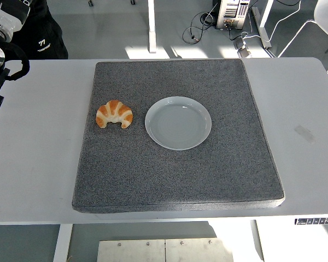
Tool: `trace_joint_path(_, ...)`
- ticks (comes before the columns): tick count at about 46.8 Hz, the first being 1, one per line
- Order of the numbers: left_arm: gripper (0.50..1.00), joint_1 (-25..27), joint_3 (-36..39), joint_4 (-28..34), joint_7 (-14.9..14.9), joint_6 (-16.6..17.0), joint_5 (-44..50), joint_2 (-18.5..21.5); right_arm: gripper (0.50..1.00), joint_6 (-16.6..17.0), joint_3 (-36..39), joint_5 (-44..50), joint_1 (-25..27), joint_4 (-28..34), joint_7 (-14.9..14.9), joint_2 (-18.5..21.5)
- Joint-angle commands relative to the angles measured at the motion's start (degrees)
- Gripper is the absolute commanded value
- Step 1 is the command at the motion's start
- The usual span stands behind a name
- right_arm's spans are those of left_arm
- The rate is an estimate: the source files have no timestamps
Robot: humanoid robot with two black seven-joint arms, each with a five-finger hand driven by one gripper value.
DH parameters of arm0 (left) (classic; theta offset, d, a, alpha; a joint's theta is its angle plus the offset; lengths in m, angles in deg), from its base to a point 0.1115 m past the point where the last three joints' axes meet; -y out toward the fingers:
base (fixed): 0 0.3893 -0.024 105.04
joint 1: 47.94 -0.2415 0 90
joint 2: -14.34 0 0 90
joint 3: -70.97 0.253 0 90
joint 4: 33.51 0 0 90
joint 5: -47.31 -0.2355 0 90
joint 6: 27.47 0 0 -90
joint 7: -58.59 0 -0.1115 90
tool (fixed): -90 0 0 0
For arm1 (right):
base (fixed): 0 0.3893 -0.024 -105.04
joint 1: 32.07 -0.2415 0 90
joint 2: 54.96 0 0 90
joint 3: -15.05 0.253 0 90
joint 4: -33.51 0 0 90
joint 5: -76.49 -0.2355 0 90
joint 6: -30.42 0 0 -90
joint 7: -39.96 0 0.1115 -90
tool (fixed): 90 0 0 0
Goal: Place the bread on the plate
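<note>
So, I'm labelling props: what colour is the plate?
Pale grey-blue plate, plain, seen in the head view.

The golden-brown crescent-shaped bread [114,114] lies flat, its tips toward the near edge, just left of the empty round pale-grey plate [178,123], not touching it.

A croissant [114,114] is seen lying on a grey mat [175,180], just left of an unfilled pale plate [178,123]. The mat is laid on a white table [33,158].

dark grey foam mat [175,174] on white table [33,174], cables [199,27] and chair [322,22] behind
</note>
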Motion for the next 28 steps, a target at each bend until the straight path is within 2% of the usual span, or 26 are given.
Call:
trace_joint_path(1,1.0,0.0,0.1,0.0,0.1,0.0,0.0,-0.2,1.0,0.0,0.0,0.0,0.0,0.0,0.0,0.0)
trace_joint_path(7,1.0,0.0,0.1,0.1,3.9,0.2,-0.3,-1.4,1.0,0.0,0.0,0.0,0.0,0.0,0.0,0.0)
trace_joint_path(13,1.0,-0.2,0.7,0.0,4.0,0.3,-0.5,-1.7,1.0,0.0,0.0,0.0,0.0,0.0,0.0,0.0)
trace_joint_path(21,1.0,0.9,10.1,-0.1,4.7,0.2,-3.1,-1.0,1.0,0.0,0.0,0.0,0.0,0.0,0.0,0.0)
trace_joint_path(28,1.0,1.8,13.4,-0.1,4.7,0.2,-3.7,0.1,1.0,0.0,0.0,0.0,0.0,0.0,0.0,0.0)
